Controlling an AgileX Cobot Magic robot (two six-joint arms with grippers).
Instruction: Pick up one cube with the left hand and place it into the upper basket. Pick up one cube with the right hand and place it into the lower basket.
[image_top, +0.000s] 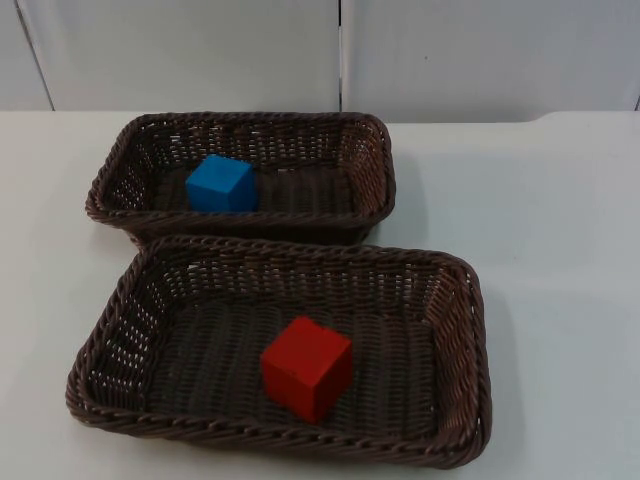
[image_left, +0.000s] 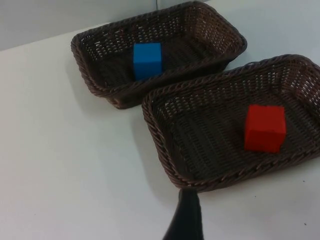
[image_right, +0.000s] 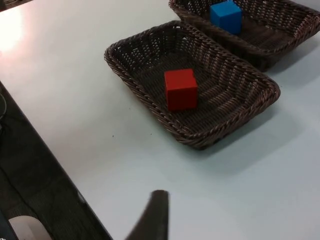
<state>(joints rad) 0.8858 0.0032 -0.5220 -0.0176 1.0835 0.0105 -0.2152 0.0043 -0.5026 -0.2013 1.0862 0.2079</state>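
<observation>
Blue cube (image_top: 221, 184) in upper basket (image_top: 371, 150), red cube (image_top: 306, 367) in lower basket (image_top: 462, 340); tool states perhaps unreadable.

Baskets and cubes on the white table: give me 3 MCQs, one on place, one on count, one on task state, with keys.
1. Where is the blue cube?
A. On the bare white table
B. Inside the upper dark brown woven wicker basket
C. Inside the lower basket, beside the red cube

2. How many cubes are in the scene?
A. One
B. Two
C. Three

3. What state is the red cube in?
A. Resting on the floor of the lower dark brown woven wicker basket, held by nothing
B. Held above the basket by a gripper
C. Stacked on the blue cube

Key:
1 B, the blue cube sits within the upper basket's rim in the top view and both wrist views.
2 B, one blue and one red cube, one per basket.
3 A, the red cube lies on the basket's weave with no fingers near it.
</observation>
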